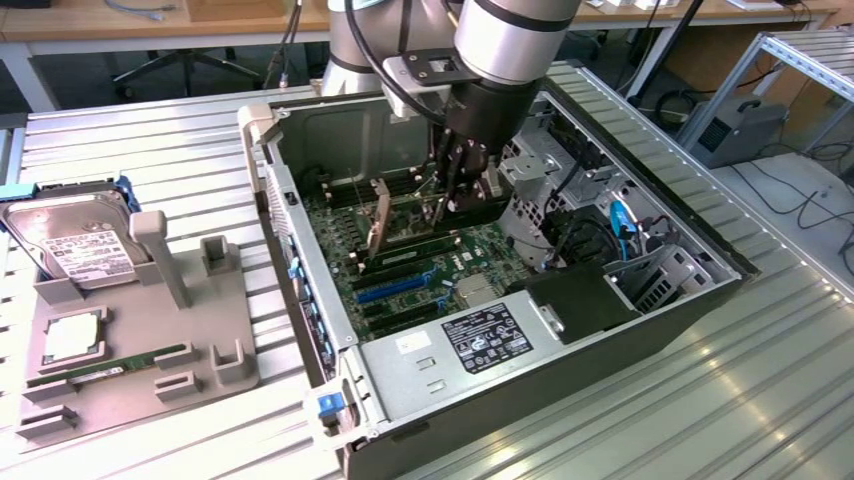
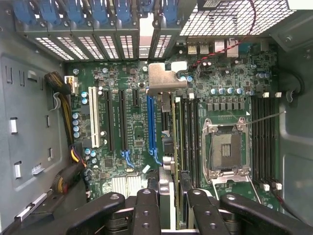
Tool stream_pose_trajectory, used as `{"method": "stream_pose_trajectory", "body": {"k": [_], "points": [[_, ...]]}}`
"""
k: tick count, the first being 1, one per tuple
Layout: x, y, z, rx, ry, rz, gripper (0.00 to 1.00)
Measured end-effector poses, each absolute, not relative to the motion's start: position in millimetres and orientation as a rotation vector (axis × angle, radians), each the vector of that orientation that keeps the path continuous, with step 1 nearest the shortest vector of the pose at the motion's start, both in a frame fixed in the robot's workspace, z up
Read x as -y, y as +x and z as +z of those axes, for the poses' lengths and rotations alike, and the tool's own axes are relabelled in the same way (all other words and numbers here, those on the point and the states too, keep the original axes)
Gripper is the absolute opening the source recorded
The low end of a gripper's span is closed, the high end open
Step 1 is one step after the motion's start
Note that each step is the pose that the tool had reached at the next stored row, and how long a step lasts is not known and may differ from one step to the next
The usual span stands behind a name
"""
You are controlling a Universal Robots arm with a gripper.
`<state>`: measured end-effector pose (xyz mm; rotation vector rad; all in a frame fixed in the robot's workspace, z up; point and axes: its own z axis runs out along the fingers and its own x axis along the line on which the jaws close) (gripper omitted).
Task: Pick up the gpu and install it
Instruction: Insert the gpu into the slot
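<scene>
"Where is the gpu [image 2: 174, 142]?"

"In the claw [image 1: 457, 200]. The arm reaches down into the open case [image 1: 641, 310], and the fingers [image 2: 146, 205] are closed partway on the card, pinching it from both sides. It stands on edge over the motherboard [image 1: 400, 270]."

"Which slot?"

"Just beside the long blue slot [image 2: 150, 127], between that and the CPU socket [image 2: 225, 152]. Its silver bracket [image 2: 166, 78] is still short of the rear slot covers. Whether it is seated, I cannot tell."

"And the other parts?"

"In the exterior view, at nine o'clock from the case: a grey tray [image 1: 134, 400] with the hard drive [image 1: 74, 245] and a green RAM stick [image 1: 127, 362]."
</scene>
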<state>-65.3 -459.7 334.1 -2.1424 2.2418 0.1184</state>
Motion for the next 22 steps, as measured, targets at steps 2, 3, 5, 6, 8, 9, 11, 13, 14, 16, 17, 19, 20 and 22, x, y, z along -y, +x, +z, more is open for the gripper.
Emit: {"method": "stream_pose_trajectory", "body": {"k": [2,3,5,6,8,9,11,13,14,16,17,19,20,22], "points": [[459.7,-66.0,332.7,-2.242,-2.142,0.118,0.27],[459.7,-66.1,332.5,-2.242,-2.142,0.118,0.27],[459.8,-66.4,332.3,-2.242,-2.142,0.118,0.27],[459.8,-66.5,332.2,-2.242,-2.142,0.118,0.27],[459.8,-67.9,330.7,-2.242,-2.142,0.118,0.27],[459.8,-68.0,330.6,-2.242,-2.142,0.118,0.27],[459.8,-68.4,330.3,-2.242,-2.142,0.118,0.27],[459.8,-68.7,330.0,-2.242,-2.142,0.118,0.27],[459.8,-68.8,329.9,-2.242,-2.142,0.118,0.27],[459.8,-69.2,329.6,-2.242,-2.142,0.118,0.27],[459.8,-69.4,329.5,-2.242,-2.142,0.118,0.27],[459.9,-69.7,329.3,-2.242,-2.142,0.118,0.27],[459.9,-69.8,329.2,-2.242,-2.142,0.118,0.27],[459.9,-70.2,328.9,-2.242,-2.142,0.118,0.27]]}}
